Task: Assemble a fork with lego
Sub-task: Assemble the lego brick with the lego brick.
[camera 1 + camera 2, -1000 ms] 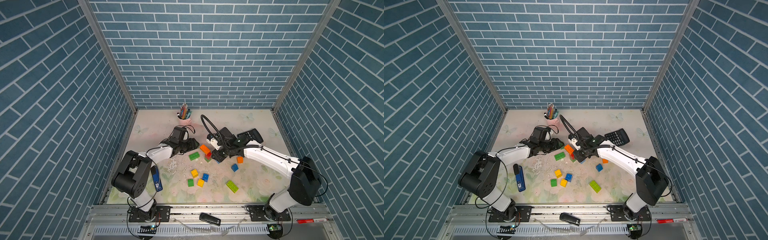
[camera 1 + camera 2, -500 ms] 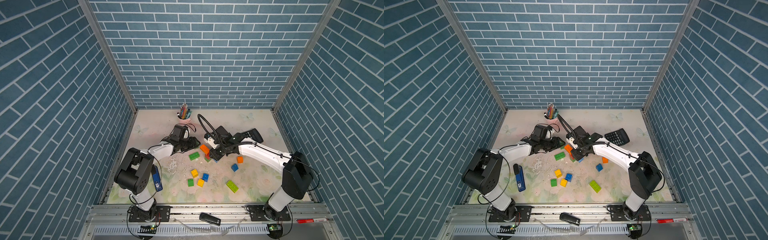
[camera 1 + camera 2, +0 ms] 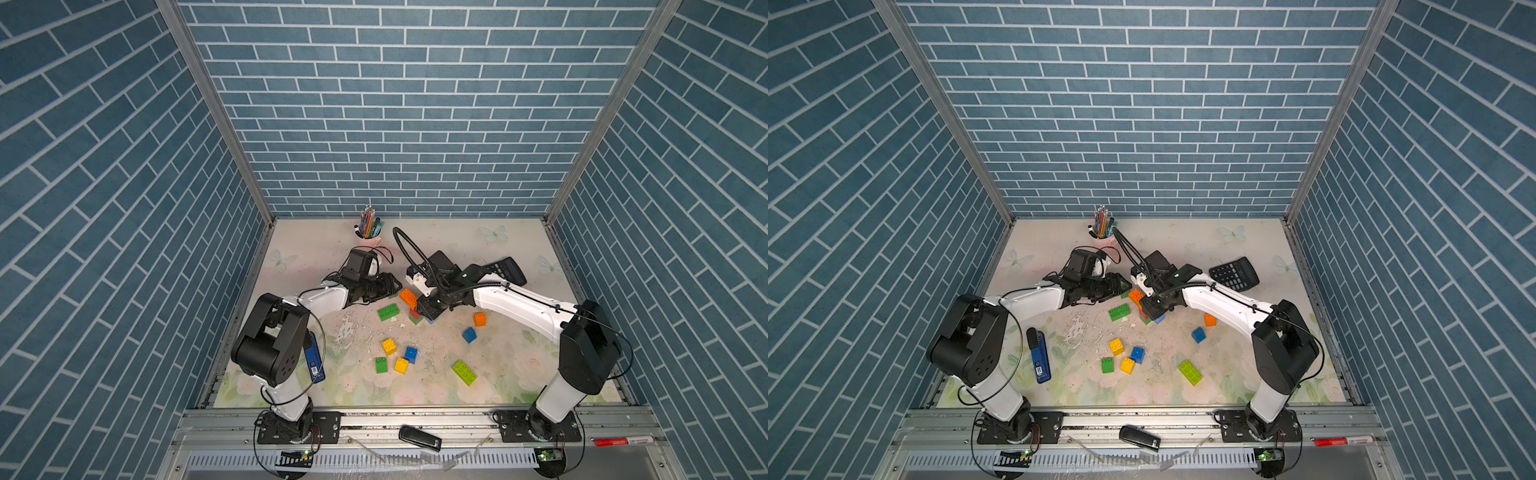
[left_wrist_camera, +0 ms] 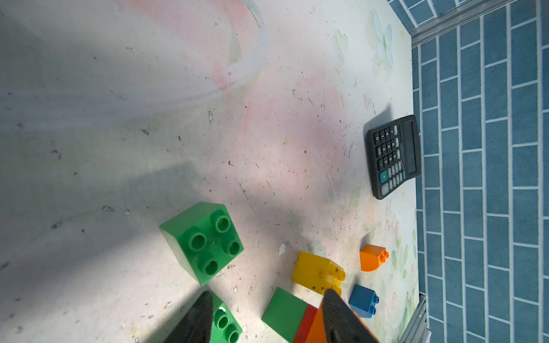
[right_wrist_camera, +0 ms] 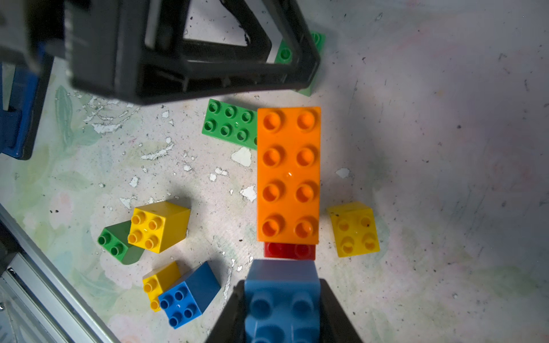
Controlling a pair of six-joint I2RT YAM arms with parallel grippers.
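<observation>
My right gripper (image 5: 281,285) is shut on a blue brick (image 5: 282,300) at one end of a joined lego stack. The stack has a long orange brick (image 5: 288,175) on top and a red brick (image 5: 289,251) under it. In both top views the stack (image 3: 409,301) (image 3: 1137,298) sits mid-table between the arms. My left gripper (image 4: 269,294) stands open at the stack's far end, its fingers close to the orange brick. Contact there cannot be told. Loose lego lies around: a green oblong (image 3: 388,311), a green square (image 4: 205,242), yellow (image 3: 389,345), blue (image 3: 469,334), orange (image 3: 479,319) and lime (image 3: 464,372).
A black calculator (image 3: 1234,273) lies at the back right. A pink cup of pencils (image 3: 369,232) stands at the back middle. A blue device (image 3: 1040,357) lies beside the left arm's base. Peeling patches mark the mat (image 3: 345,328).
The right arm has drawn its elbow in and brought the joined bricks slightly closer to the left gripper. The left gripper has barely moved.
</observation>
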